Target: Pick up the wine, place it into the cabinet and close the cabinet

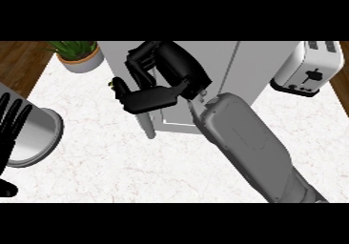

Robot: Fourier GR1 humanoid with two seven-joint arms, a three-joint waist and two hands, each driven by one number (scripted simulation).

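Nearest the camera, the grey right forearm [258, 152] rises from the lower right edge and slants up toward the middle of the counter. Its black right hand [163, 78] sits in front of the pale grey cabinet [237, 71], which stands on the white marbled countertop [135, 162]. That hand's fingers are curled inward, the thumb folded across below them, and they seem to close round something. Only a small dark sliver with a yellowish edge [114, 85] peeks out at the hand's left side, which may be the wine bottle; the hand hides the rest, so whether it is truly held cannot be told for sure. A narrow grey cabinet door [147, 126] hangs open, seen edge on, just below the hand.

At the left edge, the black left hand [10, 128] rests with straight fingers pointing up, holding nothing, over a round shiny metal pot [38, 138].

Behind, a green leafy plant in a grey pot [78, 55] stands at the counter's far left corner, and a white toaster with two slots [310, 69] stands at the far right, beside the cabinet
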